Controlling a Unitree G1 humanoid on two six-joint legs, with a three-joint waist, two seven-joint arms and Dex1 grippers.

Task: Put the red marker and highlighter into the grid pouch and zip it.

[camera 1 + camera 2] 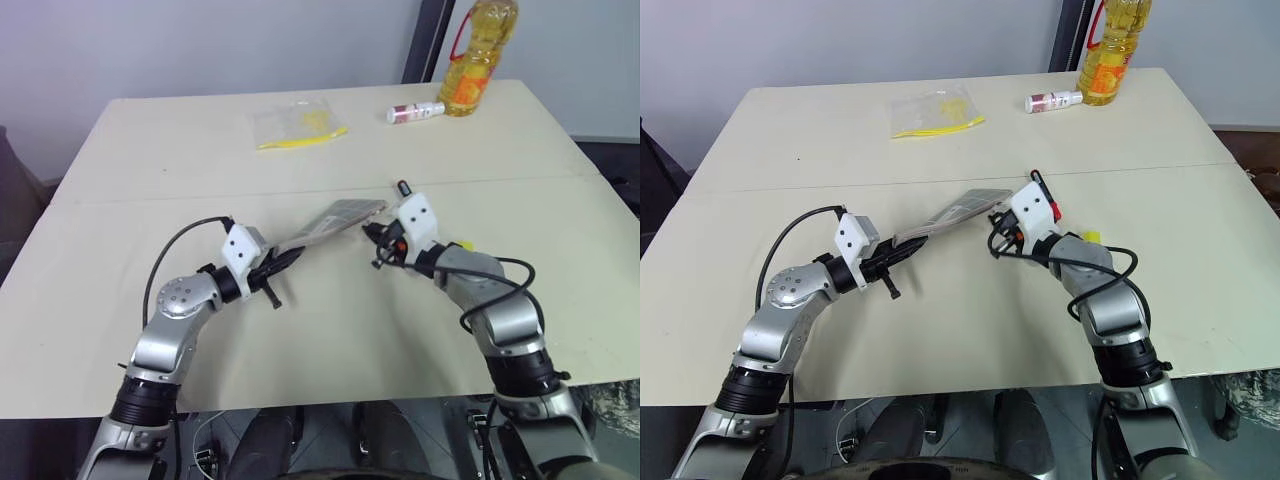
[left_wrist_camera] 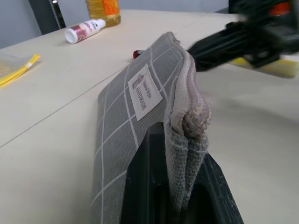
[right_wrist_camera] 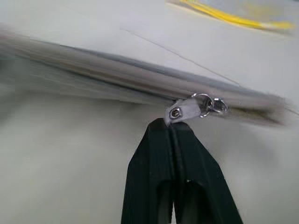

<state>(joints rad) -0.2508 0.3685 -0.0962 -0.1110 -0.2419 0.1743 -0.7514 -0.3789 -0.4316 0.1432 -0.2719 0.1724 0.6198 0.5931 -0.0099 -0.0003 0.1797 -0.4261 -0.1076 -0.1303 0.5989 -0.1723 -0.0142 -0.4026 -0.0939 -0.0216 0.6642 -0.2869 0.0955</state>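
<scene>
Holding the grid pouch (image 2: 140, 135) clamped by one end, the left gripper (image 1: 272, 262) steadies it while the right gripper (image 3: 172, 125), closed on the pull tab (image 3: 180, 111), looks set to unzip; the contents can't be seen.

Light was even and fairly bright across the beige table (image 1: 300, 330), with no hard glare. Soft, faint shadows lay under the two arms and beneath the raised grid pouch (image 1: 335, 222). The oil bottle (image 1: 478, 55) glowed amber, lit through. In the left wrist view the grid pouch's label was sharp, while the right gripper (image 2: 210, 46) behind it was smeared. In the right wrist view the pouch's edge streaked with motion blur; only the zipper pull (image 3: 196, 108) stayed crisp.
</scene>
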